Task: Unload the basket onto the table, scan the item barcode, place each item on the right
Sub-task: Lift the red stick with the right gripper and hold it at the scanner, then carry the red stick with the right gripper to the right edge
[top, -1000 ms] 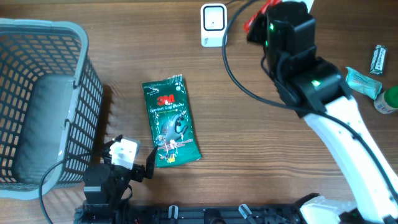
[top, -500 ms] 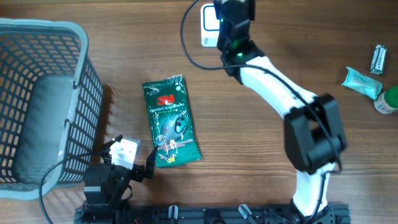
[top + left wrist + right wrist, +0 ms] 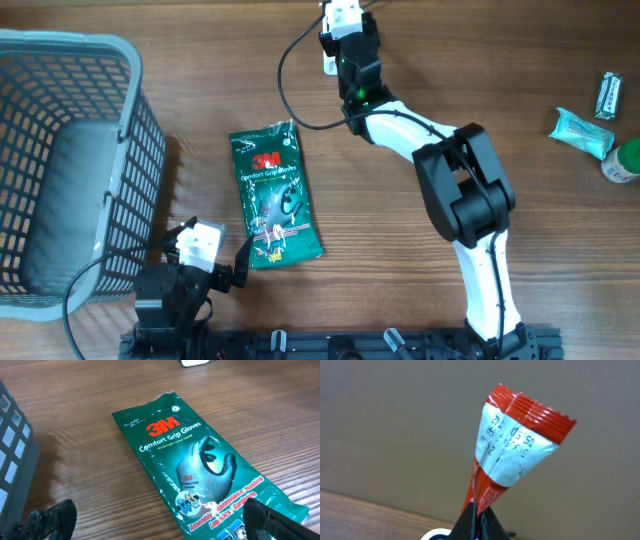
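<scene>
— Since a second ago the right arm has swung from the right side to the far edge of the table. Its wrist now covers most of the white scanner.
— And everything else?
— Unmoved. The grey basket fills the left side. The green 3M glove pack lies flat near it, print up.
— The left gripper?
— It sits at the near edge, jaws spread wide with nothing between them. One fingertip is close to the pack's lower corner.
— Where is the item?
— It is pinched in the right gripper, by the scanner. The fingers are clamped on the lower end of a red-and-white sachet. Its white panel of printed digits faces the wrist camera; whether a barcode shows cannot be told.
— Smaller things?
— A teal wrapper, a green-and-white item and a small dark bar lie at the right edge, well apart from the rest.
</scene>
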You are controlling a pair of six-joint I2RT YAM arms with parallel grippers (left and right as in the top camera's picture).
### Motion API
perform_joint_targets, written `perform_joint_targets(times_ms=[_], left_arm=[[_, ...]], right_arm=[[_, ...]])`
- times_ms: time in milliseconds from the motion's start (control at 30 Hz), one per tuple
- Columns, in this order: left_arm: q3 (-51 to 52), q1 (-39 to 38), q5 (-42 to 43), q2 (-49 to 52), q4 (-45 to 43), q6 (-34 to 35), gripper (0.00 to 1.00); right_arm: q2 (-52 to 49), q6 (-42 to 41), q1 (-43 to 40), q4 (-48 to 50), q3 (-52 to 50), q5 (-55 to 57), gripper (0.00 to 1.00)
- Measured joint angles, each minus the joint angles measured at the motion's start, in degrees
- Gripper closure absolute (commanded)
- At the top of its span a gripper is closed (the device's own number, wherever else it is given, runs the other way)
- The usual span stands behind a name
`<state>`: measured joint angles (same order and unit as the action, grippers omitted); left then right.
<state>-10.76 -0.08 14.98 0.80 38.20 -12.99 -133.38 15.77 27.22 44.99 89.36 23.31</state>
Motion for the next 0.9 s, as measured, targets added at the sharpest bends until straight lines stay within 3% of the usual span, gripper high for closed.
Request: perform_joint_targets(times_ms=[133,300,467,700,900], left_arm=[[0.0,0.0,0.0,0.0,0.0,0.0,0.0],[0.0,0.0,-0.02,0.0,-0.02,0.0,0.0],[0.0,0.0,0.0,0.0,0.0,0.0,0.0],[0.0,0.0,-0.02,0.0,0.0,0.0,0.0],[0.0,0.0,0.0,0.0,0.0,0.0,0.0]], right_arm=[[-1.88,0.46,0.0,1.27,0.04,-0.85,0.95],[-2.58,2.54,0.11,12.63,0.07,-1.25,0.95],[-2.58,11.04,1.42,19.43,0.15,-1.03,0.95],[-2.78,26.97,2.69,9.42,0.57,-0.76,0.95],[-3.13,25.4,2.62,12.0,0.59,1.7,0.96]])
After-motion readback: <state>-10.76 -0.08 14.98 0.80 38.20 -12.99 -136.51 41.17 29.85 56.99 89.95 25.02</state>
